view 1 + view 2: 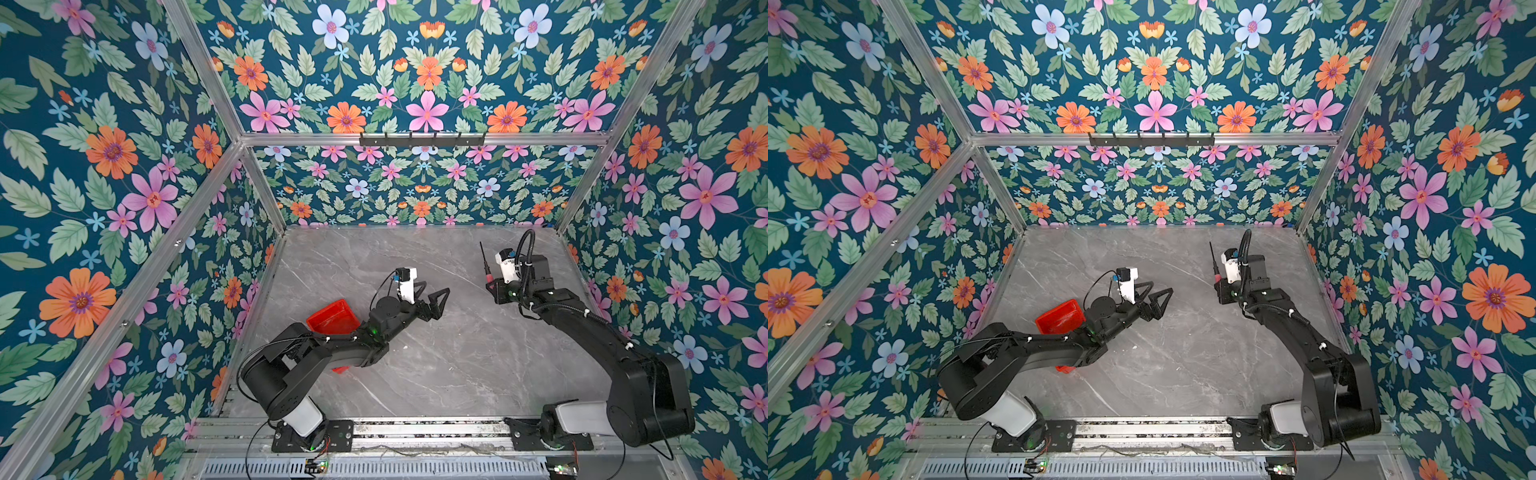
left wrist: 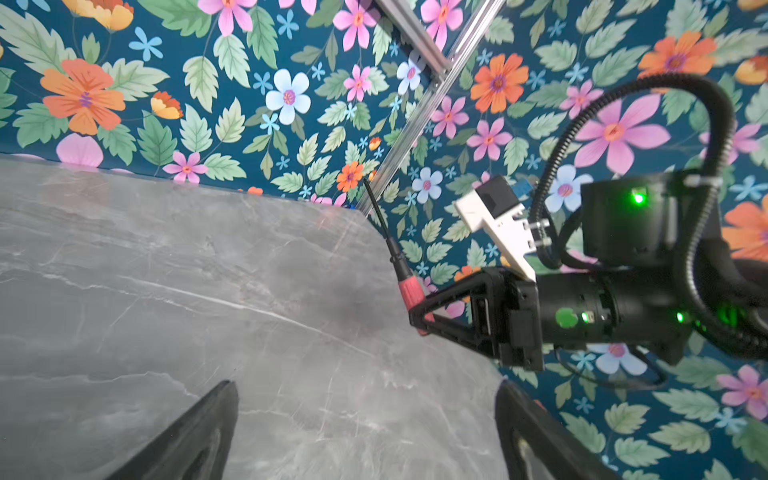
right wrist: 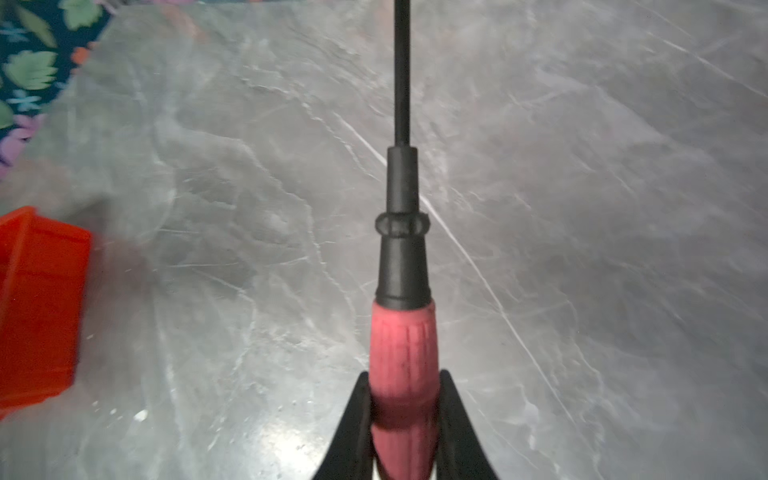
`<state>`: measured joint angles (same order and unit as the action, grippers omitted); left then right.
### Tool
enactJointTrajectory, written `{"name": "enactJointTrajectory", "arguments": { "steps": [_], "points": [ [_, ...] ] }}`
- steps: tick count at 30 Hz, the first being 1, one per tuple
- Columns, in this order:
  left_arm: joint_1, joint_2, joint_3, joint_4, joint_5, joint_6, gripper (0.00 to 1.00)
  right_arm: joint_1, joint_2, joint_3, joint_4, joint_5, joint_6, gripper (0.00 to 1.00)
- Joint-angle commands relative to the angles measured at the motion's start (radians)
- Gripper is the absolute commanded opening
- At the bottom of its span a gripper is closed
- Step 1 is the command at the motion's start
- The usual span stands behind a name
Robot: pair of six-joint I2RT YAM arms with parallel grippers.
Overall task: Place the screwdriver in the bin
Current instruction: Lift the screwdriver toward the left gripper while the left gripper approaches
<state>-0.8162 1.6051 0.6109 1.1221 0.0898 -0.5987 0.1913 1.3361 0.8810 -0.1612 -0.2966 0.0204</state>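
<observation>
**A:** How do things lie, biggest first?

**B:** The grey table [image 1: 457,374] is bare apart from the red bin [image 1: 332,316] near its left edge. My left arm [image 1: 316,353] lies across the near part of the bin, so only the far part is clear. My left pincer [image 1: 434,291] is spread wide and empty, hanging over the middle of the table. My right pincer [image 3: 405,386] is pinching the screwdriver [image 3: 403,353] by its pink handle. The black shaft points up towards the back wall. It is off the table and well apart from the bin.

**A:** What makes the carry go well?

**B:** I think a firm grip on the handle and a path to the left into the spread left pincer, which takes the screwdriver over. I would lower the shaft until it is nearly flat over the clear part of the bin, and let go only when low.

**A:** What is in the way?

**B:** Not my own left arm and pincer, which are there to take the screwdriver from the right pincer. The long shaft could catch the bin's wall.
</observation>
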Motion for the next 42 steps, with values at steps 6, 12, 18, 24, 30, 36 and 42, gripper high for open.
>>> {"name": "enactJointTrajectory", "arguments": {
  "steps": [6,12,18,24,30,36,42],
  "points": [
    [0.011,0.061,0.05,0.2,0.096,-0.153,0.9,0.059,-0.038,0.009,0.064,-0.3,-0.079,0.0],
    [0.016,0.131,0.074,0.345,0.103,-0.254,0.83,0.13,-0.046,0.014,0.065,-0.314,-0.113,0.0],
    [0.015,0.164,0.095,0.363,0.115,-0.286,0.75,0.158,-0.054,0.019,0.071,-0.324,-0.124,0.0],
    [0.015,0.173,0.099,0.356,0.117,-0.299,0.63,0.169,-0.064,0.027,0.072,-0.351,-0.139,0.0],
    [0.015,0.177,0.108,0.351,0.122,-0.301,0.47,0.17,-0.068,0.032,0.066,-0.384,-0.154,0.0],
    [0.015,0.182,0.11,0.353,0.125,-0.307,0.28,0.172,-0.065,0.037,0.051,-0.405,-0.168,0.0],
    [0.015,0.185,0.11,0.354,0.133,-0.306,0.16,0.172,-0.064,0.041,0.031,-0.412,-0.186,0.0]
  ]
}}
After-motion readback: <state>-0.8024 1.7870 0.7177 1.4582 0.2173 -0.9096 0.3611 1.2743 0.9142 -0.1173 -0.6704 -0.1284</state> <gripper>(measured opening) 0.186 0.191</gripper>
